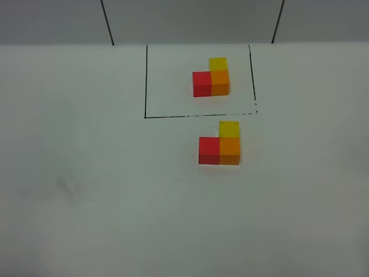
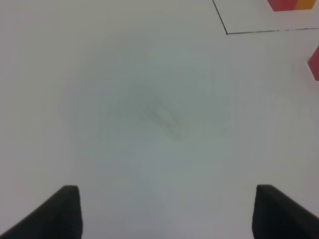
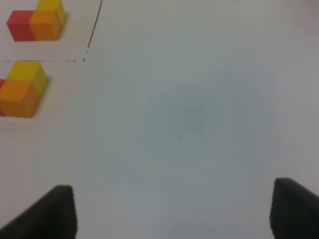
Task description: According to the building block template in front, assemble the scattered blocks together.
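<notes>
The building block template (image 1: 211,81), a red, orange and yellow L-shaped cluster, sits inside a thin black rectangle (image 1: 146,81) at the back of the table. Just in front of the rectangle, the scattered blocks touch in the same L shape: red cube (image 1: 209,150), orange cube (image 1: 229,151), yellow cube (image 1: 229,128). Neither arm appears in the exterior high view. My left gripper (image 2: 167,214) is open over bare table, the red cube (image 2: 314,62) far off at the frame's edge. My right gripper (image 3: 174,211) is open too, well away from the orange cube (image 3: 20,97) and yellow cube (image 3: 27,71).
The white table (image 1: 86,173) runs back to a grey wall (image 1: 190,20) crossed by two dark seams. A faint smudge (image 1: 69,189) marks the table's left part.
</notes>
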